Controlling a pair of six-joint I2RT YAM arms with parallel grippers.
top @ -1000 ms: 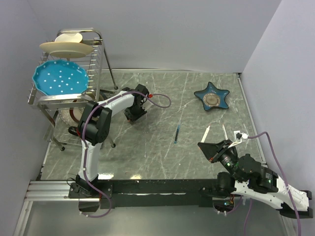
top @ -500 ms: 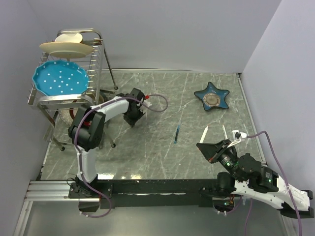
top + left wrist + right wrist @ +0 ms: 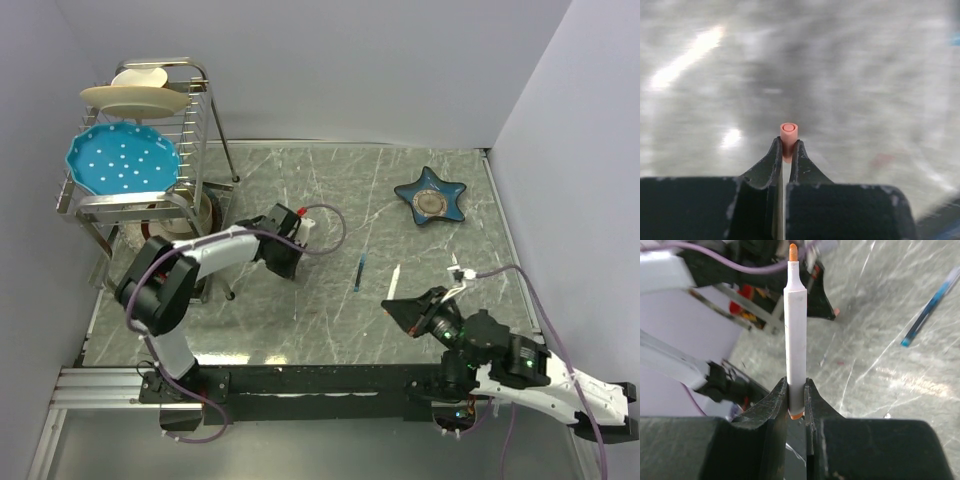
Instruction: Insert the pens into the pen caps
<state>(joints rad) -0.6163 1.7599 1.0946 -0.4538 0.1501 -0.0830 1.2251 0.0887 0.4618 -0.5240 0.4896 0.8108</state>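
Cap (image 3: 788, 131), salmon-orange, is pinched by its rear end betw. the tips of my left gripper (image 3: 786, 146), mouth pointing away from the wrist. Pen (image 3: 795, 335), white barrel w/ orange nib, is clamped near its tail in my right gripper (image 3: 796, 390), nib aimed up. Both look clear of the table.

Step, as I read it: bring nib to mouth. I'd line up the two axes first, then push slow and straight. The pen is gripped far back, so the nib may wander, and the cap has little hold, so a skewed push could twist it out.

Blue pen (image 3: 359, 272) lies flat at 3 o'clock from the left gripper. Table (image 3: 330, 180) is grey marble-look. Star dish (image 3: 431, 197) sits at 1 o'clock, plate rack (image 3: 140, 195) at 10. Walls are plain and pale.
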